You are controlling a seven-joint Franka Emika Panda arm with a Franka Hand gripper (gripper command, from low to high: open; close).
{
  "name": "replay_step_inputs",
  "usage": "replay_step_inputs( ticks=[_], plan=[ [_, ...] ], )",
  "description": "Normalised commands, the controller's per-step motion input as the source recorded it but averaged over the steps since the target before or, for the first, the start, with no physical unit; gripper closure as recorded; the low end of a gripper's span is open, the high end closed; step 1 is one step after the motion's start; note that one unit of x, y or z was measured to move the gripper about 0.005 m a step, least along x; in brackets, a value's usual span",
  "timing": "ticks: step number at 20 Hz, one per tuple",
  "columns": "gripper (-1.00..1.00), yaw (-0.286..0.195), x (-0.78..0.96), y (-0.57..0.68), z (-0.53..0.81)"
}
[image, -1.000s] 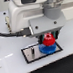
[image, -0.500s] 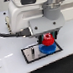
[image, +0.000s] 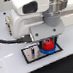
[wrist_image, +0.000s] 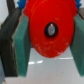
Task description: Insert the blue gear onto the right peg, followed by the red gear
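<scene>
The hand [wrist_image: 50, 47] pinches the red gear [wrist_image: 50, 31], a bright round disc with a dark centre hole, just above the blue gear [image: 48, 49] on the grey plate [image: 31, 53].

White rounded arm housing [image: 34, 12] with grey cylindrical wrist section [image: 58, 6] beside it. Black cable [image: 10, 41] runs off the gripper housing's side. Gripper [wrist_image: 50, 47]: teal-green pads [wrist_image: 22, 42] on dark grey finger bodies. No markings legible.

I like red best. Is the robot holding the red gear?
Yes, the red gear sits clamped between the gripper fingers in the wrist view.
</scene>
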Motion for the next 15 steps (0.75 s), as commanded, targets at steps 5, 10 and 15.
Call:
replay_step_inputs(
  ticks=[5, 10, 15],
  plan=[
    [-1.00, 0.000, 0.00, 0.04, 0.23],
    [-1.00, 0.000, 0.01, 0.03, 0.42],
    [-1.00, 0.000, 0.01, 0.01, 0.25]
  ],
)
